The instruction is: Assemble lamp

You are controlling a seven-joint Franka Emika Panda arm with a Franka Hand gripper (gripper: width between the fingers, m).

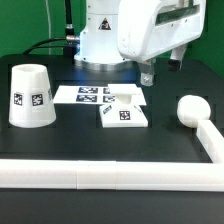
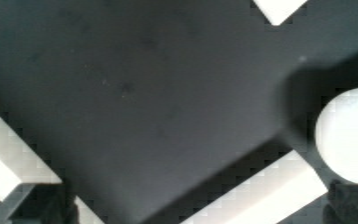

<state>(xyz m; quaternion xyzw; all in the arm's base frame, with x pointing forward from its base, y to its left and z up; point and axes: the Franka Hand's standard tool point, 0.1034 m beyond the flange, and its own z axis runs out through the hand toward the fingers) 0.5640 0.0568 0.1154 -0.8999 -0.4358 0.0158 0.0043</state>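
We see a white tapered cup-shaped plastic shade [image 1: 30, 96] near the exterior view's left edge of the black bench [image 1: 60, 142]. It stands upright, wide end down, with a tag facing the camera, and nothing touches it.

Mid-bench, the thin flat white marker board [image 1: 85, 94] lies flat, toward the far edge. The flat square white plastic base [image 1: 126, 116] with tags on top sits at the board's near side, by its exterior-view-right end. We cannot tell whether it overlaps the board.

The arm's two-finger gripper [image 1: 148, 72] hangs above the bench near the bulb, clear of every part. In the wrist view two dark fingers show far out, one at each bottom corner. The jaws look spread wide with nothing between them.

The white round-headed plastic bulb [image 1: 190, 108] lies near the exterior view's right edge, against the rail. It also shows in the wrist view [image 2: 350, 132], and its stem is not clear in either.

A long white rail [image 1: 100, 173] runs along the near edge and turns at the near corner on the exterior view's right.
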